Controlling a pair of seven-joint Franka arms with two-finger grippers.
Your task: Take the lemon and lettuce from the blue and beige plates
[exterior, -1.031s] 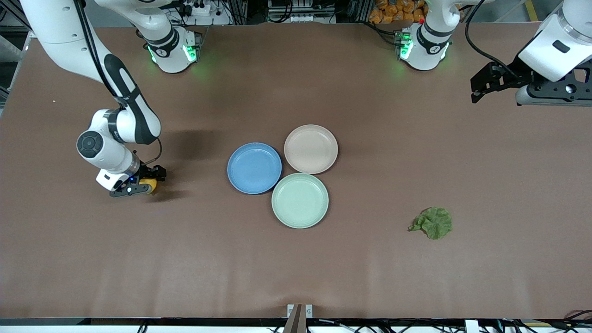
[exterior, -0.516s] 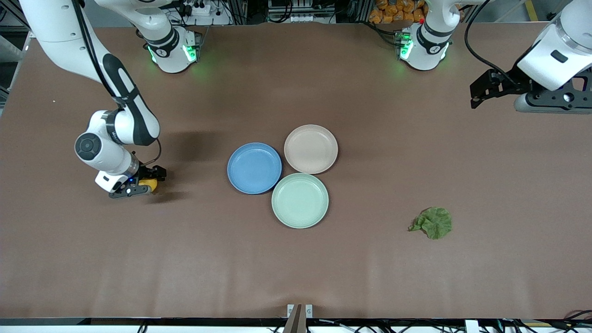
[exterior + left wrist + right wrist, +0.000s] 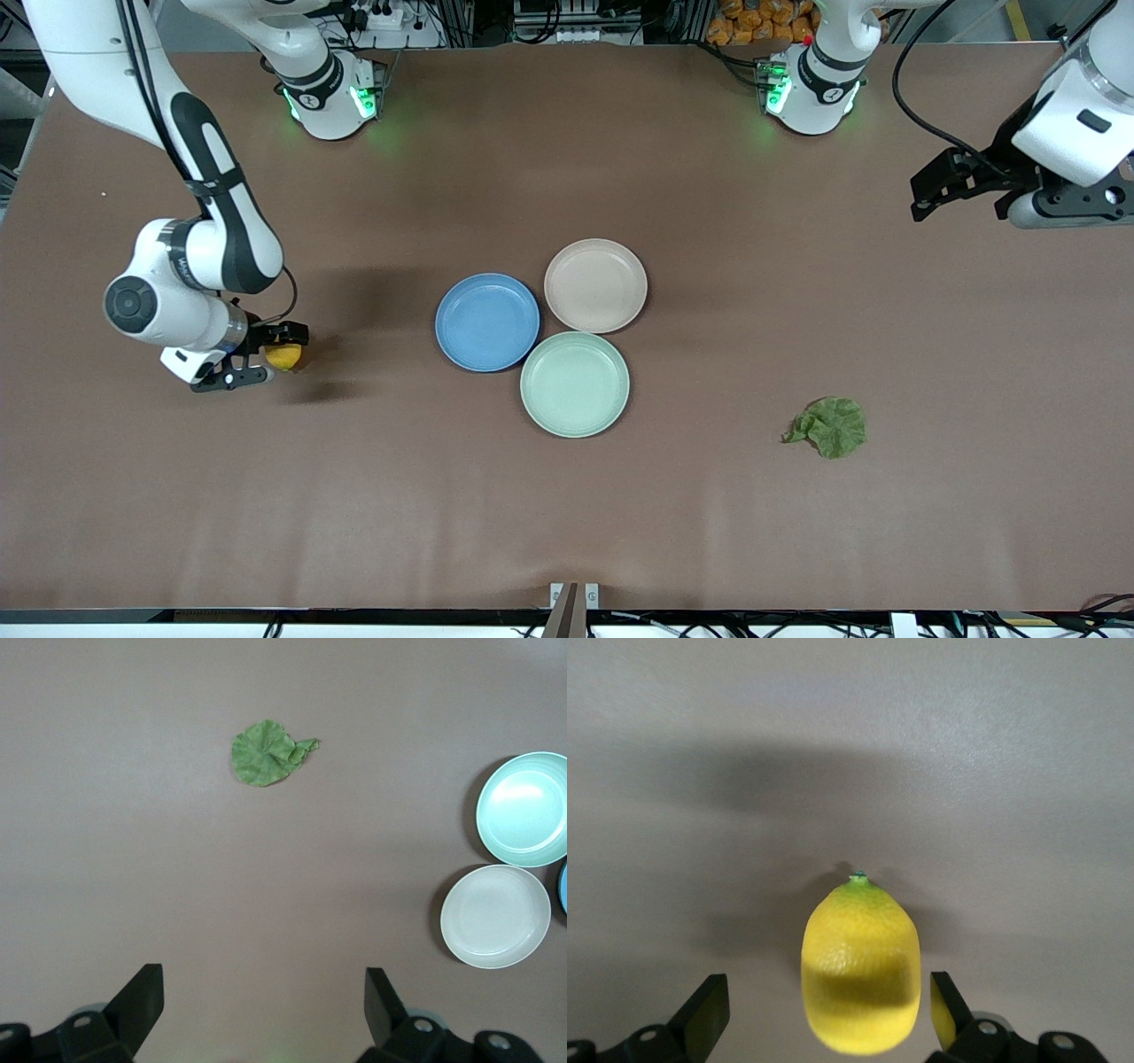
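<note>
The lemon (image 3: 285, 357) lies on the brown table toward the right arm's end, off the plates. My right gripper (image 3: 270, 358) is open, low over the table, with the lemon (image 3: 859, 967) below its fingers. The lettuce (image 3: 831, 427) lies on the table toward the left arm's end and also shows in the left wrist view (image 3: 266, 753). The blue plate (image 3: 487, 322) and the beige plate (image 3: 595, 285) sit empty mid-table. My left gripper (image 3: 930, 188) is open and empty, up in the air (image 3: 263, 983) over the left arm's end of the table.
A mint-green plate (image 3: 575, 384) touches the blue and beige plates on the side nearer the front camera, and is empty too. The beige plate (image 3: 494, 916) and the mint plate (image 3: 524, 809) show in the left wrist view. The arm bases stand along the table's back edge.
My right arm has risen a little, and the lemon now shows more clearly below its fingers. My left gripper has shifted slightly.
</note>
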